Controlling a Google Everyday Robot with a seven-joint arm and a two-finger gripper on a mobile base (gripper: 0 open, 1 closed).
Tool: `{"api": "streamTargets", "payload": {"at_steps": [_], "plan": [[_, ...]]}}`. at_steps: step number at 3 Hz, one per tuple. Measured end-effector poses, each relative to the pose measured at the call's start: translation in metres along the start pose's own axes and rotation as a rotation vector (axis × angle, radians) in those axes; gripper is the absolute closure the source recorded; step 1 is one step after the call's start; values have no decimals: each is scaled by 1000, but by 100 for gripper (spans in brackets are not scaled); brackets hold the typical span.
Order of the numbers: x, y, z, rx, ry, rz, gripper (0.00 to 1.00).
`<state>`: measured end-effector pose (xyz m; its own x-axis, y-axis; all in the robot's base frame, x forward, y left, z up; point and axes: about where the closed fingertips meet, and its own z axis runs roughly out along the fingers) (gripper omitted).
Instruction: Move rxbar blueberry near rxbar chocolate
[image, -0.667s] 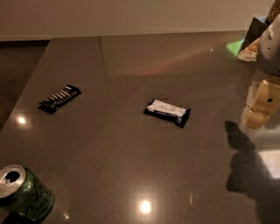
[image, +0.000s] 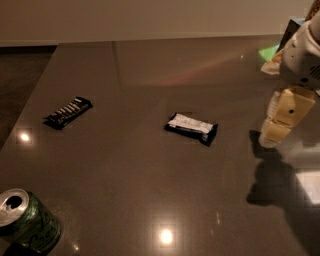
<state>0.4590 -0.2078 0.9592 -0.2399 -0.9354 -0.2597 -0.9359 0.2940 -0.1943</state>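
While the cream-coloured robot hand (image: 274, 134) hung at the right edge of the frame, low over the worktop, it was fully open; it had hold of nothing.

Item 1: rxbar blueberry (image: 191, 128), a small flat dark-wrapped bar with a large white label patch. It lay flat at centre frame on the glossy dark-grey worktop (image: 150, 190), apart from the hand and to its left.

Item 2: rxbar chocolate (image: 68, 112), a small flat black-wrapped bar with rows of white lettering. It lay at the left of the frame, well apart from item 1.

Item 3: a green aluminium drinks can (image: 27, 220), opened, in the lower left corner.

Risks, as judged:
- A thin bar on so slick a surface would likely skid instead of lifting if the hand came down off-centre.
- A shallow hold on the wrapper's edge could let it drop mid-carry.
- An overshot leftward carry could knock the rxbar chocolate out of place.
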Motion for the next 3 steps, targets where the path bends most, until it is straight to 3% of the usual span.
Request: {"api": "streamTargets", "payload": {"at_steps": [1,3], "plan": [[-14,-11,36,-71,-46,40,0],[-44,-10,89,-94,-61,34,0]]}}
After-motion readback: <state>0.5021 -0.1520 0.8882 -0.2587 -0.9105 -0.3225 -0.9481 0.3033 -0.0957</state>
